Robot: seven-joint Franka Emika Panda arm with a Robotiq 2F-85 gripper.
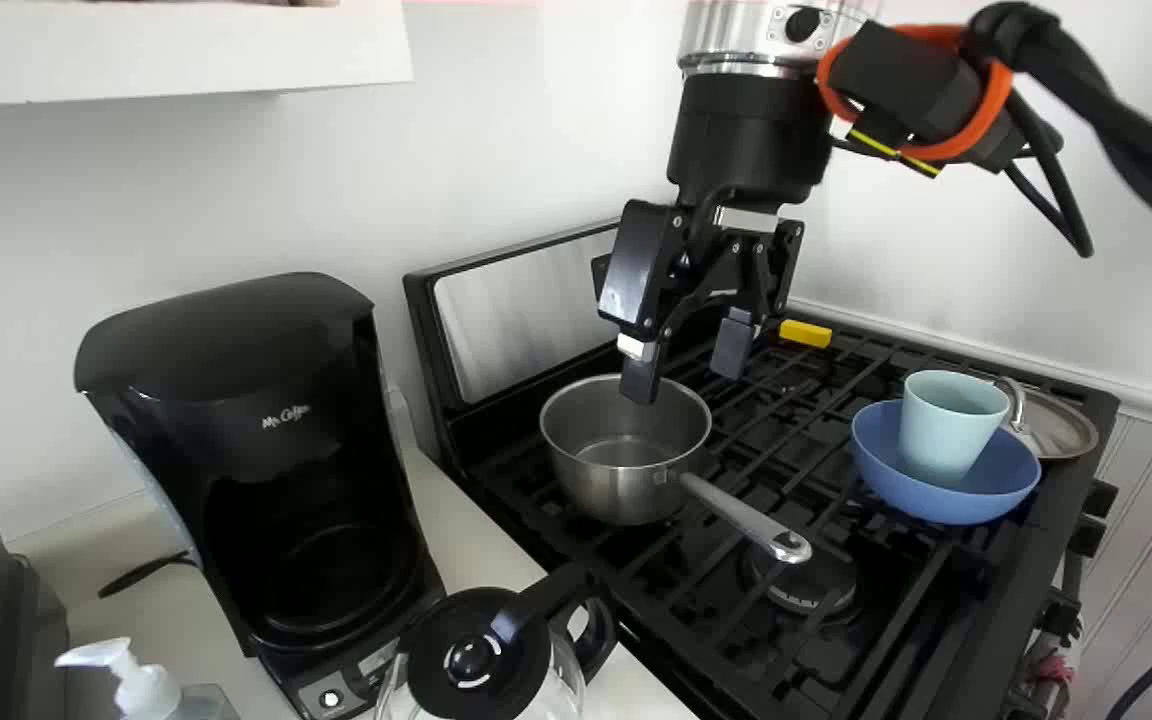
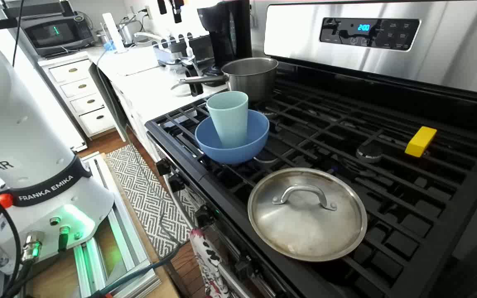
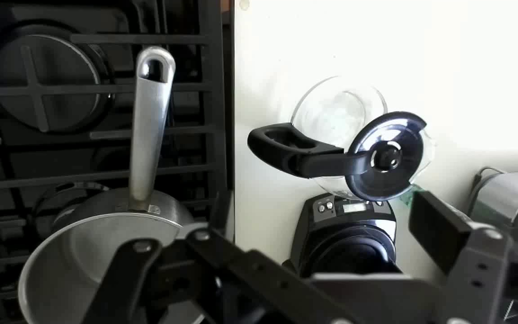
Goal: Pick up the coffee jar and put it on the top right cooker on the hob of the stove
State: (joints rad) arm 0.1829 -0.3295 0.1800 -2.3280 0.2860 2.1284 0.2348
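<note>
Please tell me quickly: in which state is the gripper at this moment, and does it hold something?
Gripper: open, fingers apart, holding nothing; the glass coffee carafe is not grasped.

A pale wall (image 1: 236,190) follows the back edge of the brightly lit bench (image 3: 479,81) — white drawers (image 2: 73,89) are near its far corner; before its front edge, a patterned rug (image 2: 147,215) on wooden floor (image 2: 185,261).

Base (image 2: 39,215): stands white, glowing green low down, black band (image 2: 46,188) around it lettered FRANKA EMIKA | Wrist (image 1: 751,135): hangs nearly plumb in front of me, silver collar (image 1: 731,40) above it | Gripper (image 1: 686,365): points downward, jaws spread | Fingers (image 1: 640,378): dark, tips well apart, one looking lower from here
</note>
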